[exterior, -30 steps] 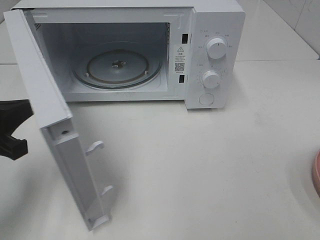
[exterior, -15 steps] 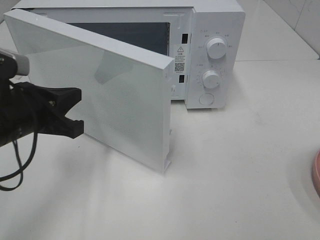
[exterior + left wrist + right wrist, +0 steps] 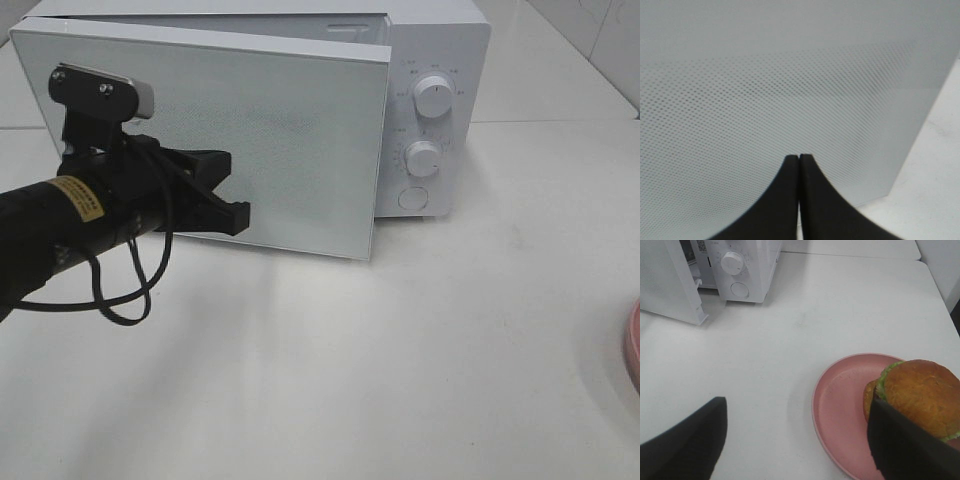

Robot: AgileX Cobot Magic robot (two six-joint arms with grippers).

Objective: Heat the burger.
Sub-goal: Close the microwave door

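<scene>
The burger [image 3: 920, 395] lies on a round pink plate [image 3: 840, 405] on the white table, seen in the right wrist view. My right gripper [image 3: 797, 407] hangs open above the table beside the plate, one finger next to the burger, holding nothing. The white microwave [image 3: 430, 110] stands at the back, its door [image 3: 290, 130] swung almost closed with a small gap left at the latch side. My left gripper [image 3: 232, 190] is shut, its tips [image 3: 799, 160] pressed against the door's dotted front panel [image 3: 790, 75].
Only the pink plate's rim [image 3: 633, 345] shows at the right edge of the high view. Two knobs and a button sit on the microwave's control panel [image 3: 422, 158]. The left arm's black cable [image 3: 120, 300] loops down toward the table.
The microwave door has swung from wide open to almost closed. My left gripper moved in from the left edge and followed the door toward the oven. The right gripper has not moved.
</scene>
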